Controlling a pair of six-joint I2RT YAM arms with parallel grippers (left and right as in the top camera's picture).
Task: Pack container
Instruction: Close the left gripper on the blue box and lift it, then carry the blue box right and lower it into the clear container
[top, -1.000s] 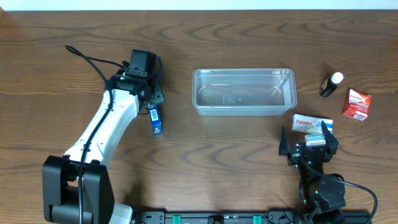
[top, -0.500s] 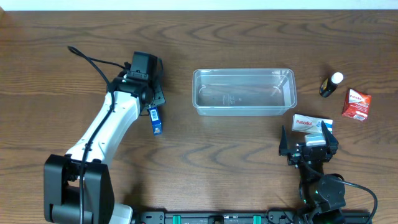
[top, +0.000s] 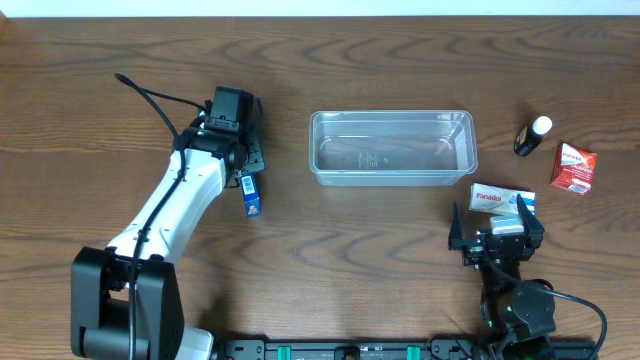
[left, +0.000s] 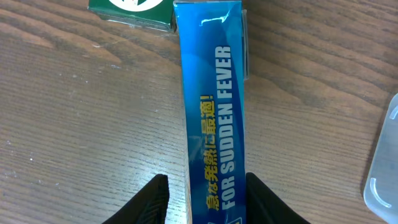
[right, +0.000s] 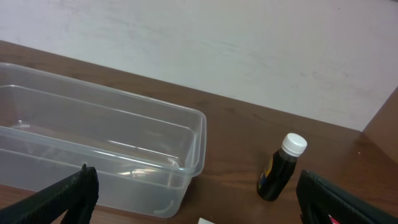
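Dark wood-grain tabletop (top: 330, 60) runs to a pale wall along its far edge. The container (top: 392, 148), a clear rimmed tub with nothing in it, sits with its long side parallel to that edge, slightly right of centre and nearer the far edge than the near one.

Just beside its near right corner lies a white Panadol box (top: 502, 198). The right hand (top: 497, 228) rests near the near edge, directly in front of that box, its fingers (right: 74, 193) spread wide apart and holding nothing.

A dark bottle (top: 532, 136) with a white cap stands close to the container's right end. A red box (top: 573, 167) lies beside the bottle, closer to the right edge.

Left of the container, well apart from it, a blue box (top: 251, 193) lies flat. The left hand (top: 246, 178) straddles one end of it, a finger (left: 155, 202) on each side; whether they clamp the box cannot be told. A green box (left: 134, 12) touches the blue box's far end.
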